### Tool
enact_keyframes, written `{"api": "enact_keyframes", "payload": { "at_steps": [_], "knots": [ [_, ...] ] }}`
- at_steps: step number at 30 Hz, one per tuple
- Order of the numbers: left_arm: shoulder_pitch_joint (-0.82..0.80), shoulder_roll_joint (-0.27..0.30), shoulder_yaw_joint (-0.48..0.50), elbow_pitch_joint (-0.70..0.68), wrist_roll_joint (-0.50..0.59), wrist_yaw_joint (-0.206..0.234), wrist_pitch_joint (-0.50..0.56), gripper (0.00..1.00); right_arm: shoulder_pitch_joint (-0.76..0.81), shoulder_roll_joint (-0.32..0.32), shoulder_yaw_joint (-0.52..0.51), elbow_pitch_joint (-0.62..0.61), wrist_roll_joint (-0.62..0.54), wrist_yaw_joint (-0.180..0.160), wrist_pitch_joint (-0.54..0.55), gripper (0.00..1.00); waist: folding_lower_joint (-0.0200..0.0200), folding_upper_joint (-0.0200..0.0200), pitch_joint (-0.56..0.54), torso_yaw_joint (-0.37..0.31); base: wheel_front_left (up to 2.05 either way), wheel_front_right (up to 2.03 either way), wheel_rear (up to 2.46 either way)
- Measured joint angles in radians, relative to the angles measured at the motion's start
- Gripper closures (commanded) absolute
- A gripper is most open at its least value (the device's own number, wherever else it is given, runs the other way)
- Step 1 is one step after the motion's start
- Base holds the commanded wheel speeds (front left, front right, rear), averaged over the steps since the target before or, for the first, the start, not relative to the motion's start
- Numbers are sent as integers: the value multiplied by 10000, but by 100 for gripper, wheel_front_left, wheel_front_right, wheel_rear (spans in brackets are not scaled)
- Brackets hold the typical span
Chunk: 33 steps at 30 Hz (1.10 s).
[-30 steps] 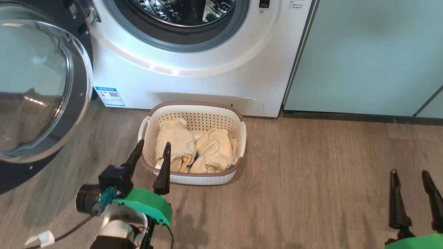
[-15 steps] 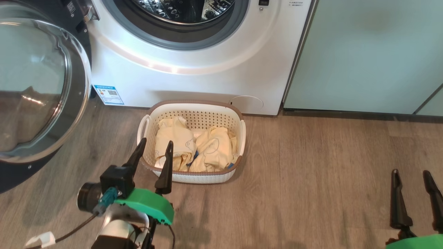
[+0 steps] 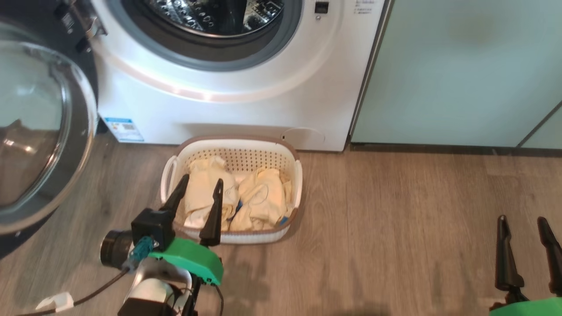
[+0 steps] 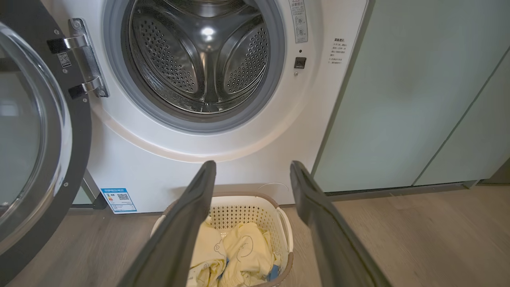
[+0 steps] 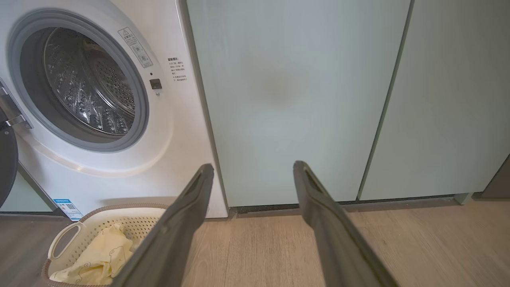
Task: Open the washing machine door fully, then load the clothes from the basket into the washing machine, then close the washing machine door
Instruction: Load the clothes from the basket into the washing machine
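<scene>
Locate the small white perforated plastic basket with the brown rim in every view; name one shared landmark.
Head view: the white perforated plastic basket sits lower centre-left, before the white front-loading washing machine.
Left wrist view: bottom centre, between the fingers of the left tool.
Right wrist view: bottom left corner, cut off.
Shared landmark: the blue label sticker low on the machine's front.

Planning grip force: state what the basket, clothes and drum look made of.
Basket: likely matte white plastic, moulded perforated walls. Clothes: soft pale-yellow cloth, perhaps cotton; it creases and slumps. Drum: polished metal, probably steel; bright reflections.
</scene>
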Motion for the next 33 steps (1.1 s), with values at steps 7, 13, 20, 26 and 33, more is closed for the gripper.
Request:
{"api": "enact_keyframes", "payload": {
  "at_steps": [7, 13, 20, 26, 33],
  "knots": [
    [-208, 8, 12, 12, 6, 111, 58, 0, -26, 8, -6, 12, 15, 0, -84, 0, 2, 0, 120, 39, 198, -150, -49],
    [-229, 17, 8, 27, 6, 198, 58, 0, -96, 15, 12, 59, 79, 0, -84, 0, 3, -1, 214, 69, 90, -90, 0],
    [-243, 31, 2, 27, 6, 232, 58, 0, -99, 19, 12, 180, 107, 0, -88, 0, 0, 0, 246, 67, 12, -12, 0],
    [-246, 63, -19, 71, 4, 286, 58, 0, -120, 21, 12, 251, 119, 0, -165, 0, 0, 0, 245, 61, 0, 0, 0],
    [-384, 75, -40, 267, -67, 284, 59, 0, -256, 21, 19, 280, 121, 0, -174, 0, 0, 0, 343, 93, 0, 0, 0]
  ]
}}
